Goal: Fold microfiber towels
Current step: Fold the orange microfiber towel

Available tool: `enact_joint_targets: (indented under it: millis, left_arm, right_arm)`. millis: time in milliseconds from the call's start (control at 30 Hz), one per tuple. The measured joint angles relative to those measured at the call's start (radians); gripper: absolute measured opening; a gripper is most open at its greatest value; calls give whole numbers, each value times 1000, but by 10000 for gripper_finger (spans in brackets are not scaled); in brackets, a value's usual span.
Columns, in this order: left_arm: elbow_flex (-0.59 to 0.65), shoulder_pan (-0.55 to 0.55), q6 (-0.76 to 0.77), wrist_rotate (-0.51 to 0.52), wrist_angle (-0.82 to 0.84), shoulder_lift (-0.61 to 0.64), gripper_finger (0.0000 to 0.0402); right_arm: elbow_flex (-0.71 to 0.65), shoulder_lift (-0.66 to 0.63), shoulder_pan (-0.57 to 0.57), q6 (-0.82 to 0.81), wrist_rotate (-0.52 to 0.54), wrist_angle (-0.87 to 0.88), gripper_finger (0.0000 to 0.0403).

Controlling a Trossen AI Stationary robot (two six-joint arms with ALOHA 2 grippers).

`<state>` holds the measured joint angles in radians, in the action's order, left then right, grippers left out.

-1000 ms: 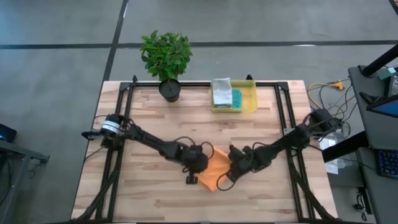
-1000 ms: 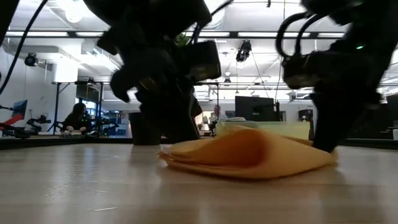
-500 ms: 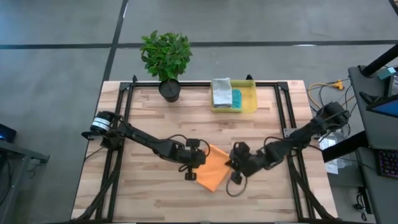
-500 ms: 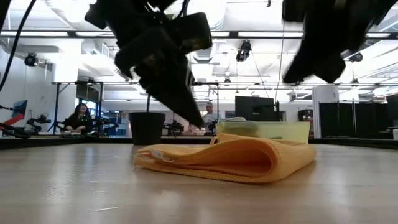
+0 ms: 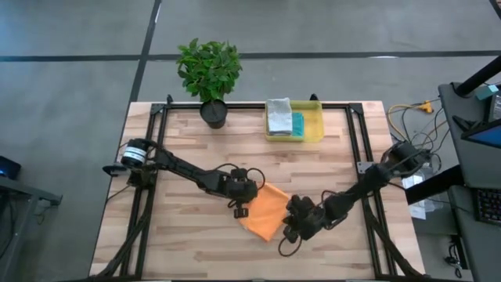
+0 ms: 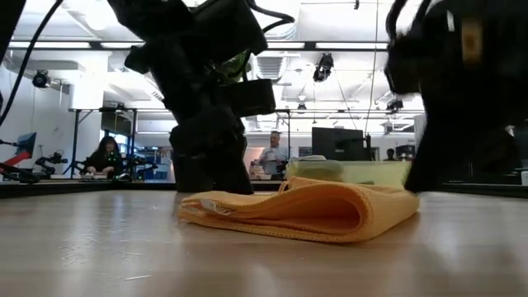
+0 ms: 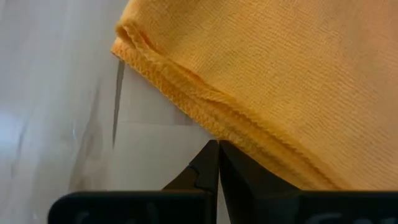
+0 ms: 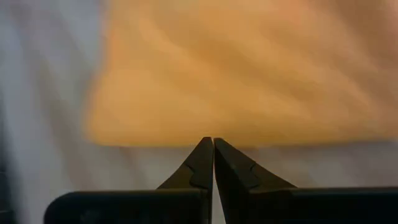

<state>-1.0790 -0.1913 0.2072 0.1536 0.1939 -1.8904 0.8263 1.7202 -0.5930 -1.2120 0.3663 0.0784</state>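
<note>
Lying folded on the table (image 5: 188, 141) between the two hands, the orange towel (image 5: 264, 211) looks light, thin and limp, so it will likely sag and slide apart if lifted by a single layer; the safer hold is probably a pinch through all the stacked edges at a corner, or at two corners at once. Its nap looks grippy rather than slick, and nothing about it is fragile. The left hand (image 7: 218, 163) sits low just beside the towel's hemmed edge, its fingers pressed together on nothing, tips right at the hem. The right hand (image 8: 213, 157) is just off the opposite edge, fingers likewise together and empty. The cloth is a plain orange weave with a stitched border, doubled over into a soft-edged packet whose layers show in the low view, one rounded fold bulging on the side nearer the right hand. Well beyond both hands, more folded cloths (image 5: 280, 116) rest in a yellow bin (image 5: 313, 129).
</note>
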Motion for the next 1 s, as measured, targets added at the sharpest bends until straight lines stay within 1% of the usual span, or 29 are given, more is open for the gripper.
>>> enact_joint_targets:
  millis: [100, 200, 300, 400, 500, 600, 700, 767, 833, 900, 1000]
  left_arm:
    - [4, -11, 21, -27, -9, 0, 0]
    - [0, -38, 23, -45, -18, 1, 0]
    - [-3, -61, 23, -82, -19, 7, 0]
    - [0, -67, 4, -104, -13, 21, 0]
    - [0, -66, -70, -110, 48, 48, 0]
    - [10, -73, -198, -120, 87, 84, 0]
    - [17, -99, -340, -201, 62, 113, 0]
    - [19, -117, -400, -252, 55, 127, 0]
    - [18, -137, -428, -279, 42, 130, 0]
    - [19, -154, -432, -280, 43, 129, 0]
    - [19, -178, -437, -280, 4, 123, 12]
  right_arm:
    - [0, 16, 21, 3, -10, 43, 8]
    - [0, 7, 47, 39, -10, 103, 8]
    - [-1, -26, 64, 84, -31, 158, 8]
    - [-1, -68, 59, 139, -29, 162, 8]
    - [4, -106, 25, 239, -25, 103, 8]
    - [35, -119, -26, 372, -26, 55, 8]
    - [80, -107, -71, 458, -26, 43, 8]
    - [107, -85, -87, 506, -29, 34, 9]
    - [120, -72, -92, 532, -57, 45, 10]
    - [133, -56, -92, 536, -98, 31, 16]
    - [126, -40, -92, 514, -105, 33, 28]
